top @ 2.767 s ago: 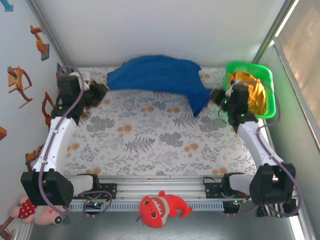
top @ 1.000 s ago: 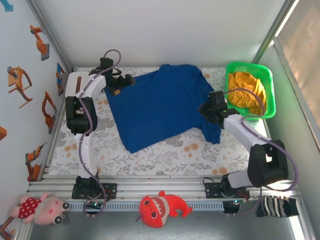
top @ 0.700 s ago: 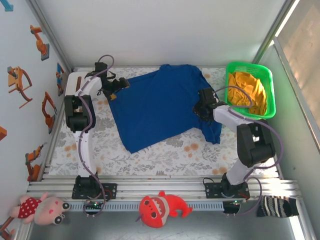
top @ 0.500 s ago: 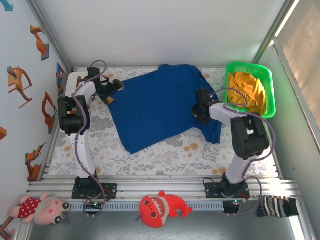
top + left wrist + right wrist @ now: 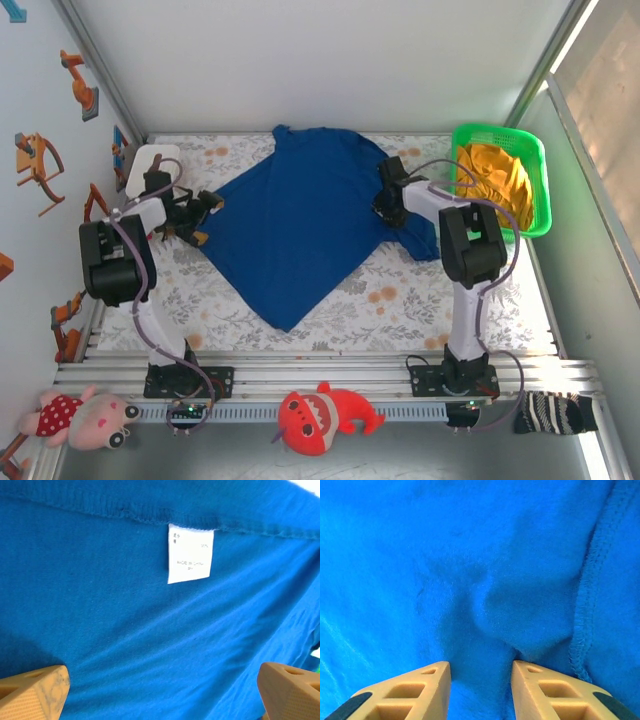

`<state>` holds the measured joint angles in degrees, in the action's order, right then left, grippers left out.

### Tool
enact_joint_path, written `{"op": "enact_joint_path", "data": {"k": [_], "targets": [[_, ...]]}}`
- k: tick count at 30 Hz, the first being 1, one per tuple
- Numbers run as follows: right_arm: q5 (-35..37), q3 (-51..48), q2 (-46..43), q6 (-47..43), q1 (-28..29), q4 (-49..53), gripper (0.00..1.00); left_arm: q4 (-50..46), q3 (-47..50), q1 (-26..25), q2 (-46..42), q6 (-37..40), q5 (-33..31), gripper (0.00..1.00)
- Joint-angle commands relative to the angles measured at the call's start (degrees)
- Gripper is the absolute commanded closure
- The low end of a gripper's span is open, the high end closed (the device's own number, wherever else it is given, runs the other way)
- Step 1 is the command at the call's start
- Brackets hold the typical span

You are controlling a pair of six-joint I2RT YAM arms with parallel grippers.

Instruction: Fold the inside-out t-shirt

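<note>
1. Worktop (image 5: 330,290): floral-patterned. You have both arm bases at its near edge.
2. Inside-out t-shirt (image 5: 290,230): lies spread over the far middle of the worktop, with one pointed corner reaching toward the near edge.
3. Green basket (image 5: 500,130): stands at the far right corner and holds an orange-yellow garment (image 5: 495,175). It sits just beside the shirt's right edge.
4. Left pincer (image 5: 198,218): released, at the shirt's left edge. From the left wrist you see its fingers set wide apart (image 5: 162,690) with blue cloth (image 5: 125,630) spanning the gap and nothing gripped.
5. Right pincer (image 5: 386,203): partly open over the t-shirt's right side, not gripping it. From the right wrist you see a raised fold of cloth (image 5: 445,555) visible between the fingers (image 5: 480,690), with a stitched hem just to the right.
6. White label (image 5: 190,554): sewn beneath a stitched seam. You cannot read its print.
</note>
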<state>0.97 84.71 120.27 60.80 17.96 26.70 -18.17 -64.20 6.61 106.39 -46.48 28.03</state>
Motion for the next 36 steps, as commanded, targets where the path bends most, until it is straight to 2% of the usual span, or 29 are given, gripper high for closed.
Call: {"op": "enact_joint_path", "data": {"k": [1, 10, 15, 20, 24, 27, 30, 36], "targets": [[-1.04, 4.36, 6.32, -0.56, -1.41, 6.53, 0.64, -1.18, 7.59, 0.07, -3.15, -5.11, -2.20, 0.04], [-0.97, 18.81, 14.67, -3.70, -6.84, 14.06, 0.64, 2.49, 19.74, -2.39, -12.77, -9.77, -2.18, 0.04], [-2.55, 28.13, 19.84, -8.01, -9.14, 16.18, 0.65, 4.75, 26.01, -6.88, -18.03, -12.64, -3.47, 0.04], [-5.91, 34.71, 19.96, -17.58, -9.87, 15.83, 0.65, 0.28, 23.30, -12.24, -24.51, -9.61, -6.43, 0.04], [-10.85, 29.86, 13.33, -20.63, -9.70, 10.56, 0.65, -5.03, 15.12, -13.81, -25.01, -3.31, -8.72, 0.04], [-13.40, 22.26, 6.75, -20.28, -8.90, 5.60, 0.65, -7.47, 7.36, -13.77, -20.82, 0.76, -8.98, 0.04], [-14.56, 15.24, 1.45, -20.36, -6.92, 3.21, 0.65, -8.08, -0.47, -13.79, -13.36, 4.42, -7.68, 0.04], [-15.45, 0.31, -5.90, -18.49, -0.14, -2.45, 0.66, -10.43, -20.44, -14.51, 6.34, 13.88, 0.02, 0.04]]}}
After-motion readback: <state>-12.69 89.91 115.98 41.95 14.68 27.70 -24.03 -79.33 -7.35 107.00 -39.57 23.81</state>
